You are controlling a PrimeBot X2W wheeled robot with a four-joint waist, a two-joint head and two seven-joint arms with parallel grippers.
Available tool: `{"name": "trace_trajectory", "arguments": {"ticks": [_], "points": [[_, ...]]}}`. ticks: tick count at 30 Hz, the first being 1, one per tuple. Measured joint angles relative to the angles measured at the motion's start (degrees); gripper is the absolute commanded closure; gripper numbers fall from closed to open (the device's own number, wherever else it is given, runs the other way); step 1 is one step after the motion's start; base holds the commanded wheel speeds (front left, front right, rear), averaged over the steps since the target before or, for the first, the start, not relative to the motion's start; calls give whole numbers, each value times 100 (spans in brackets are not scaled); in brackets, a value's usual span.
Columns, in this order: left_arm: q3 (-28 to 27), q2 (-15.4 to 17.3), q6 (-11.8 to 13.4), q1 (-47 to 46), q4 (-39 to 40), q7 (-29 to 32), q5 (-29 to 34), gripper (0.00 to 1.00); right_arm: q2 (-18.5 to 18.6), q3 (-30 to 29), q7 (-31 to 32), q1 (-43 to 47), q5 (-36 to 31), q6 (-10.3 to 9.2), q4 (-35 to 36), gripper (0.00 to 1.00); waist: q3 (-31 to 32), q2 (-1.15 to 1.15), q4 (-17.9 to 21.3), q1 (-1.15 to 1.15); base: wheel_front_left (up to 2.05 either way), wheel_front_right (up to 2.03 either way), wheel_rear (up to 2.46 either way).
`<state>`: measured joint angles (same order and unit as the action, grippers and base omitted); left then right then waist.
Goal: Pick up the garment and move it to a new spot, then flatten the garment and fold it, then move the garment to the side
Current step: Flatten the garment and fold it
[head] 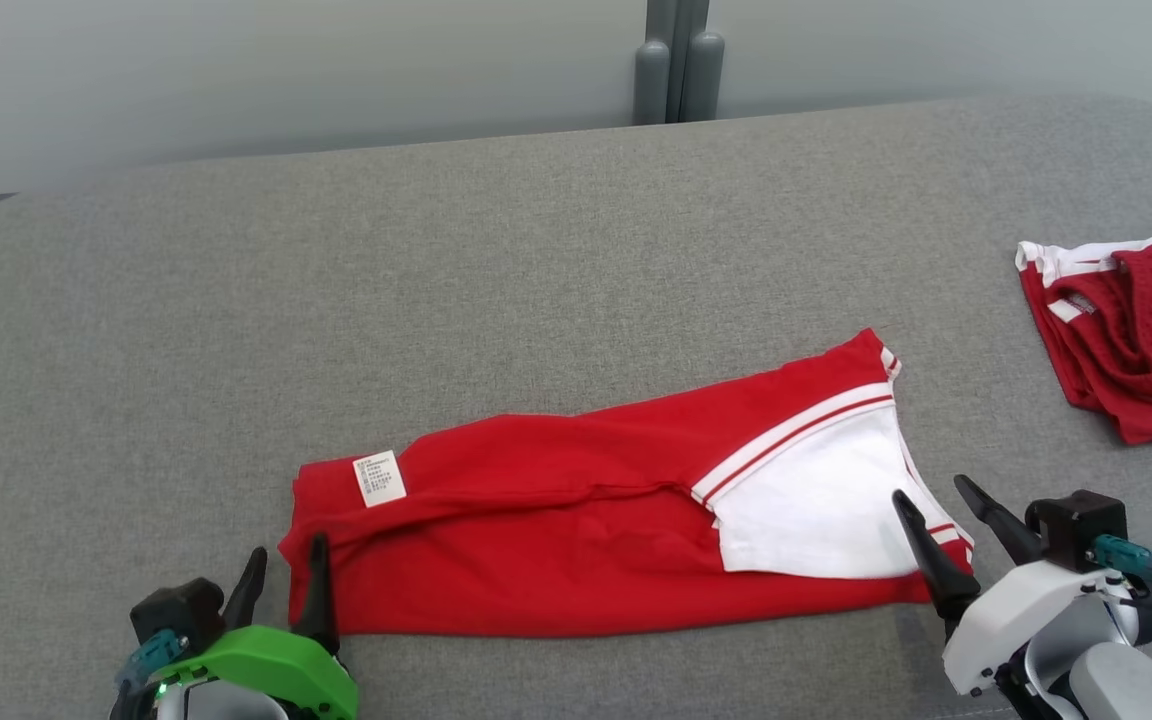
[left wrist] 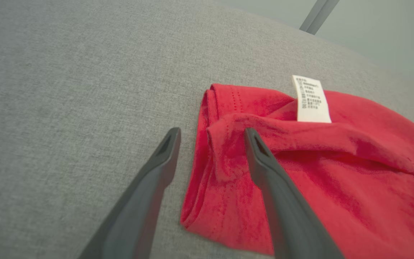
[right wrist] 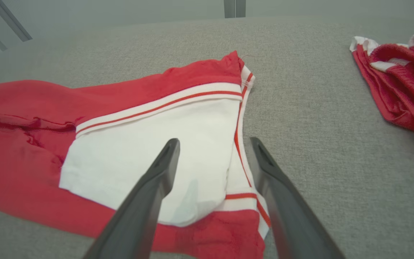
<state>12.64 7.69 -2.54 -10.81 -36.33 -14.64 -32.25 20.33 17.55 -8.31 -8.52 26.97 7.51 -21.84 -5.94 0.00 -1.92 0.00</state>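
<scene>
While the folded red-and-white garment (head: 586, 520) lies flat mid-cushion (head: 436, 250), the left gripper (head: 288, 546) at eight o'clock and the right gripper (head: 929, 488) at four o'clock straddle its ends, jaws parted, gripping nothing.

A grey woven-fabric cushion with rounded corners (head: 436, 250) lies in even light. Behind it rises a pale grey-green wall (head: 286, 70) with a grey vertical post (head: 678, 60).
</scene>
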Motion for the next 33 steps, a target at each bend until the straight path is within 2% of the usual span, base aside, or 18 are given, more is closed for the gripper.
{"name": "trace_trajectory", "arguments": {"ticks": [6, 14, 25, 33], "points": [[-189, 57, 133, 326, 166, -15, 1, 0, -52, -236, -147, 233, -51, 0, -154, 0, 188, 0, 32, 0, 0, 0, 0], [-353, 56, 276, 526, 1014, -33, 267, 0, -78, -476, -121, 383, -100, 1, -107, 0, 450, 0, 11, 0, 0, 0, 0], [-292, -90, 370, 630, 1663, -40, 412, 0, -9, -561, 453, 187, -275, 1, -81, 0, 623, 0, -142, 0, 0, 0, 0], [-298, -86, 471, 671, 1891, -40, 468, 0, -126, -586, 1105, -257, -243, 0, -708, 0, 643, 0, -431, 0, 0, 0, 0]]}}
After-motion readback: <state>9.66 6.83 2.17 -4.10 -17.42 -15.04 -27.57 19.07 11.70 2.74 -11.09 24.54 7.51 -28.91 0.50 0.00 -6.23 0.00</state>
